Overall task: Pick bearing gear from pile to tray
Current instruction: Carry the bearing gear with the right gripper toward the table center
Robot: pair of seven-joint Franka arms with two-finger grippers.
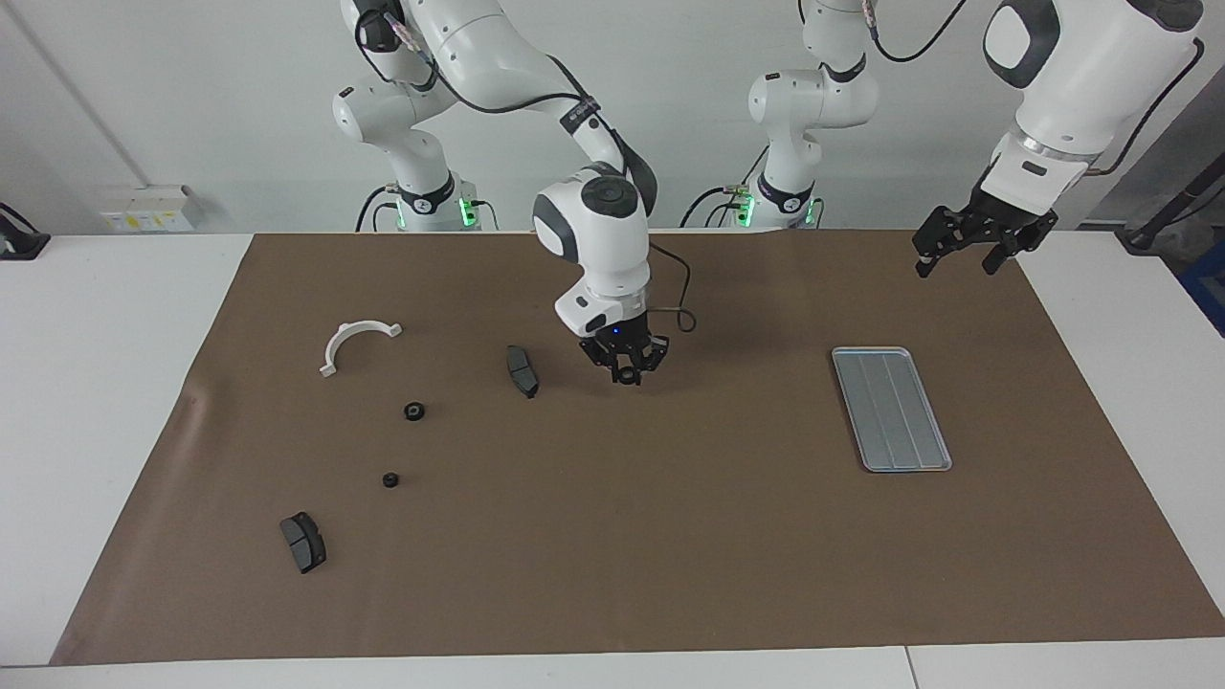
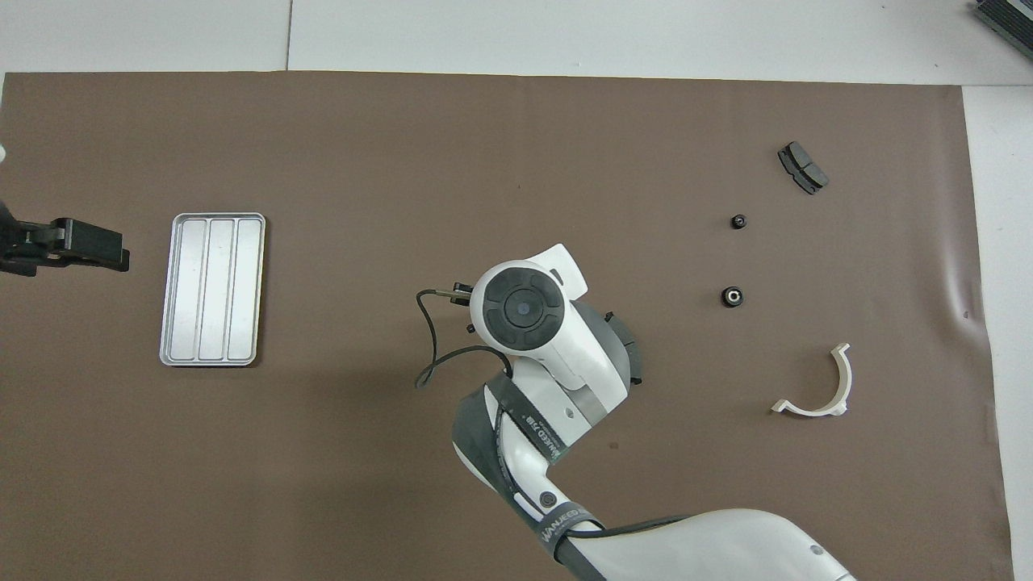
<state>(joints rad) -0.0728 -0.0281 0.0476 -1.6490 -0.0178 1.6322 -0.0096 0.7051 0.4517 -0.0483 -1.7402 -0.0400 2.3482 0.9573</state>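
The pile lies toward the right arm's end of the mat: two small black rings (image 1: 413, 411) (image 1: 389, 479), also in the overhead view (image 2: 731, 297) (image 2: 738, 221), two dark grey brake-pad pieces (image 1: 522, 370) (image 1: 303, 542) and a white half-ring bracket (image 1: 356, 342). The silver grooved tray (image 1: 890, 409) (image 2: 213, 289) lies toward the left arm's end and holds nothing. My right gripper (image 1: 627, 373) hangs just above the middle of the mat, between the pile and the tray, fingers closed on a small black ring. My left gripper (image 1: 960, 256) (image 2: 97, 248) waits open, raised beside the tray.
A brown mat (image 1: 670, 536) covers most of the white table. In the overhead view the right arm's wrist (image 2: 524, 311) hides its own gripper and part of the nearer brake pad. A cable loop (image 2: 432, 355) hangs off that wrist.
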